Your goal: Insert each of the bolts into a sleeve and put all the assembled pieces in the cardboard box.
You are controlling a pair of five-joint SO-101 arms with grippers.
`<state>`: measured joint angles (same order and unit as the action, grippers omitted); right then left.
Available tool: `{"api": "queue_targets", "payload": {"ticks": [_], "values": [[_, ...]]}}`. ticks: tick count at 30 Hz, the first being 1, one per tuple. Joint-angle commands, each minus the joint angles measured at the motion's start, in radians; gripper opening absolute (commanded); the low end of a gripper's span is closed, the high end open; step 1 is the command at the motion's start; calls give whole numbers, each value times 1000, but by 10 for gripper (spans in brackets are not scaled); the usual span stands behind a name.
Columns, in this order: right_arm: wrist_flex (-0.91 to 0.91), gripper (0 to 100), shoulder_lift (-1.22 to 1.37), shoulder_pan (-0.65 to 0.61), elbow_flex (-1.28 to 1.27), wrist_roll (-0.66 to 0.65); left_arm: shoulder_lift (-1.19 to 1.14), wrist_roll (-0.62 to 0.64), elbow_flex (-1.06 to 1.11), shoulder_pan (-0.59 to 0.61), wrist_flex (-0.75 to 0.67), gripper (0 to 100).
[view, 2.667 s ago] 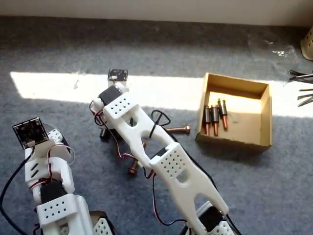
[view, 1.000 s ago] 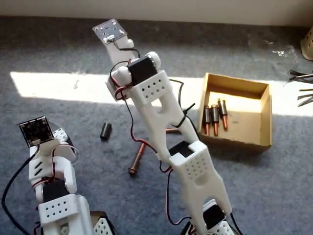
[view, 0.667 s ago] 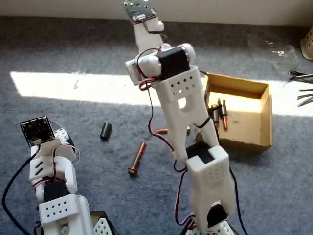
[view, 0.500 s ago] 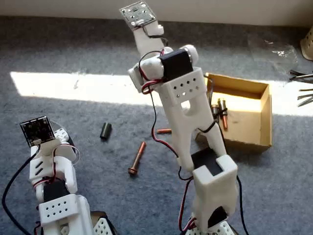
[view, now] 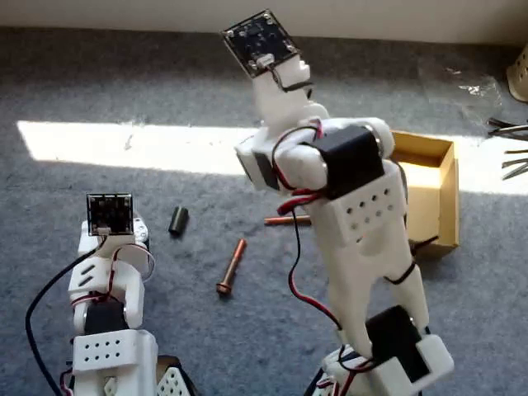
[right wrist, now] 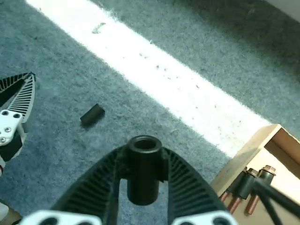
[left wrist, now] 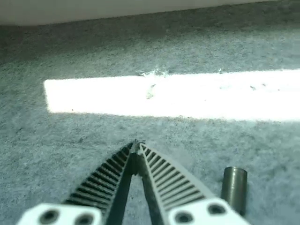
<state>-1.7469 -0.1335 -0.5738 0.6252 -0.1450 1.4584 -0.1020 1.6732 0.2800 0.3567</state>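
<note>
Between right jaws, sleeve (right wrist: 142,176), clamped

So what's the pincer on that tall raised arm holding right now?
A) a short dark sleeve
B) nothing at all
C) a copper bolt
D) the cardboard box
A: the right wrist view shows the short dark sleeve standing upright, clamped between the two ribbed sides of the right pincer.

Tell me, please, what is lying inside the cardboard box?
At least two sleeved bolts lie in the cardboard box. The right arm covers most of its floor from above, so the full count is hidden.
</note>
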Motion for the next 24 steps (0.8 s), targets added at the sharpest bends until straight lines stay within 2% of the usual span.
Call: {"api": "queue_targets", "payload": {"ticks": [1,7,11,15,24], "values": [[-4,5,-153,-12,-58,-12,12,-11,-53,-51,89,5],[97,5,-341,-10,-295,-12,12,-17,-79,-79,149,5],[223,5,-472,-7,-512,-12,12,-115,-76,-113,158,5],[357,5,-601,-8,-740,-60,10,-170,-128,-143,259,5],[556,5,-854,-2,-1188,-60,2,-307,-242,-211,442,6]]}}
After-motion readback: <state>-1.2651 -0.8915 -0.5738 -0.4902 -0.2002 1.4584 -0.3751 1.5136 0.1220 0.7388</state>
